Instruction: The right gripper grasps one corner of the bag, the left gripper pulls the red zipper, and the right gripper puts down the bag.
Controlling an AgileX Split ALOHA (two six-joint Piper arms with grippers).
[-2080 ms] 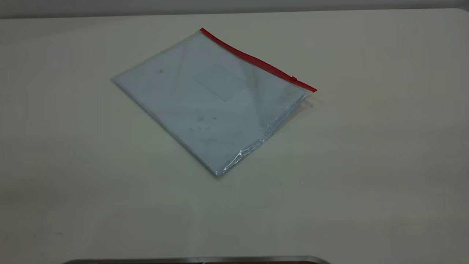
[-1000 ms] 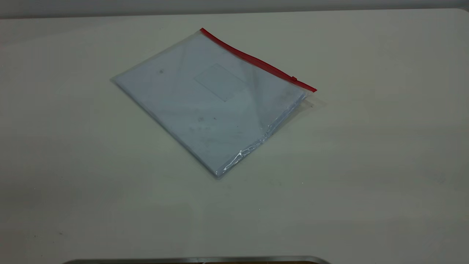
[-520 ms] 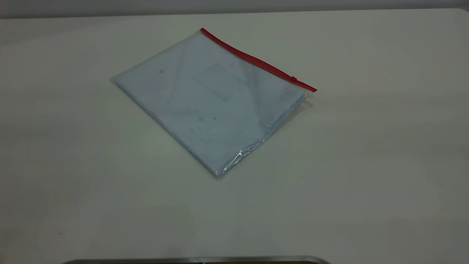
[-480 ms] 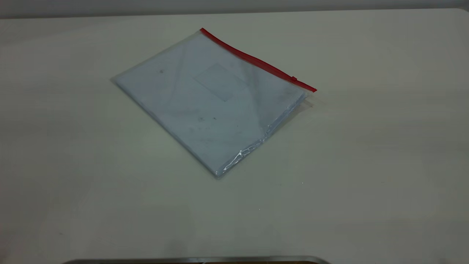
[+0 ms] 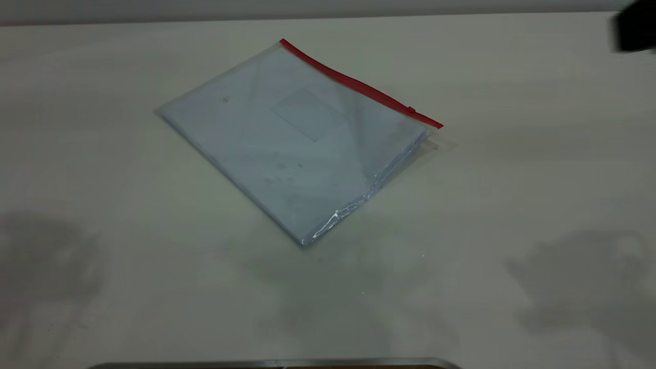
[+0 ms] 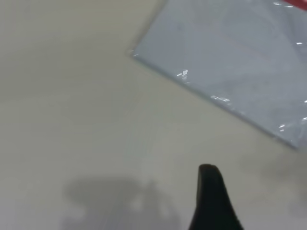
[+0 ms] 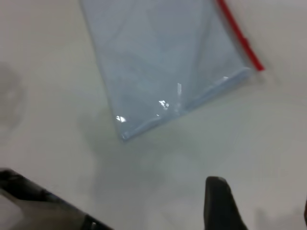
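Observation:
The bag point(image 5: 297, 138) lies flat on the table, a clear pouch with pale blue sheets inside. The red zipper point(image 5: 359, 84) runs along its far right edge, with the slider point(image 5: 411, 109) close to the right corner point(image 5: 439, 125). A dark blurred part of the right arm point(image 5: 633, 31) shows at the top right, far from the bag. My right gripper point(image 7: 261, 191) is open and empty above bare table, short of the bag point(image 7: 163, 62) and zipper point(image 7: 237, 33). My left gripper point(image 6: 261, 184) shows one finger point(image 6: 211, 191) alone, open and empty, short of the bag point(image 6: 230, 52).
The pale table point(image 5: 512, 179) surrounds the bag on all sides. Arm shadows fall on it at front left point(image 5: 46, 256) and front right point(image 5: 589, 277). A metal edge point(image 5: 277, 364) runs along the table's front. A dark object point(image 7: 33, 196) shows in the right wrist view.
A dark part of the right arm has come into the top right corner. Arm shadows have appeared on the table at front left and front right. The bag has not moved.

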